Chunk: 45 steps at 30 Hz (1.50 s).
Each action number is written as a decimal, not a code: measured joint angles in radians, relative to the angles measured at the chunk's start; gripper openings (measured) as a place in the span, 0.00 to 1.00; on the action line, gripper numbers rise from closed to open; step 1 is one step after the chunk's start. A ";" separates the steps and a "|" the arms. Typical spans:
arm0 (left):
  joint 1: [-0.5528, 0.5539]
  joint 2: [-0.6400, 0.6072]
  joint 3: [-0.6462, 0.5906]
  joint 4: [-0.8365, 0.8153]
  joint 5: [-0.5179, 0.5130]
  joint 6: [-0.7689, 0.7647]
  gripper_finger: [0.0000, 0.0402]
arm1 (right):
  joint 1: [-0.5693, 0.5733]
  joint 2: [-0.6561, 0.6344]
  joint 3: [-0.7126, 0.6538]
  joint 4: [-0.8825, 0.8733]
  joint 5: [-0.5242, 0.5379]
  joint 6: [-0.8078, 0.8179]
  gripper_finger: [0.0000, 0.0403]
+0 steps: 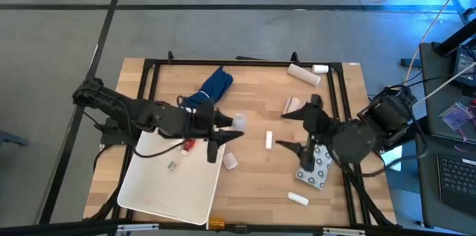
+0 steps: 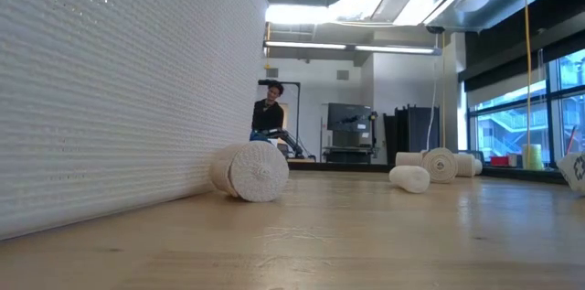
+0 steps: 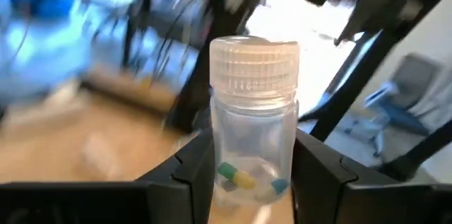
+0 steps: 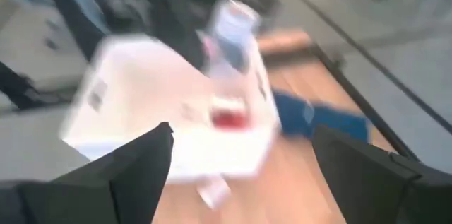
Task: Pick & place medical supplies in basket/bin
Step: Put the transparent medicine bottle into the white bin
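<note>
Gripping a clear pill bottle (image 3: 253,121) with a white ribbed cap between its two dark fingers (image 3: 180,174), the left gripper (image 1: 223,128) hangs at the tub's (image 1: 152,184) far right corner — coloured capsules lie in the bottle's bottom. The big white tub sits at the table's (image 1: 253,98) near left corner, a red item (image 1: 188,145) and a small pale piece inside it. Just beside the tub's right rim lies a white roll (image 1: 230,161). Near the front edge rest a short white tube (image 1: 298,199) and a dotted white flat packet (image 1: 316,169), partly under the right arm. The right gripper (image 1: 286,128) stands mid-table with its jaws spread wide and holding nothing — a white tube (image 1: 269,141) lies between the two grippers on the wood. Farther back, a blue cloth (image 1: 213,87) lies behind the left gripper, and a beige roll (image 1: 304,74) sits by the far right corner.
</note>
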 joint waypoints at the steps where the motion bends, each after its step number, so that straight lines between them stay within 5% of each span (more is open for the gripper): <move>1: -0.006 -0.009 0.000 -0.071 -0.015 -0.068 0.36 | 0.000 -0.003 0.000 -0.060 0.001 0.044 0.84; 6: -0.046 -0.025 0.000 -0.407 -0.035 -0.490 0.36 | -0.002 -0.002 0.000 -0.299 0.027 0.179 0.84; 12: -0.105 0.022 0.000 -0.708 -0.030 -0.930 0.36 | -0.002 -0.013 -0.029 -0.298 0.120 0.096 0.84; 20: -0.120 0.132 0.000 -0.942 0.049 -1.270 0.36 | -0.052 0.002 -0.031 -0.296 0.143 0.045 0.84; 33: 0.031 0.367 0.000 -1.090 0.217 -1.301 0.36 | -0.133 0.074 -0.032 -0.296 0.128 -0.012 0.84; 45: 0.110 0.517 0.008 -1.006 0.291 -1.193 0.36 | -0.139 0.079 -0.032 -0.297 0.114 -0.010 0.84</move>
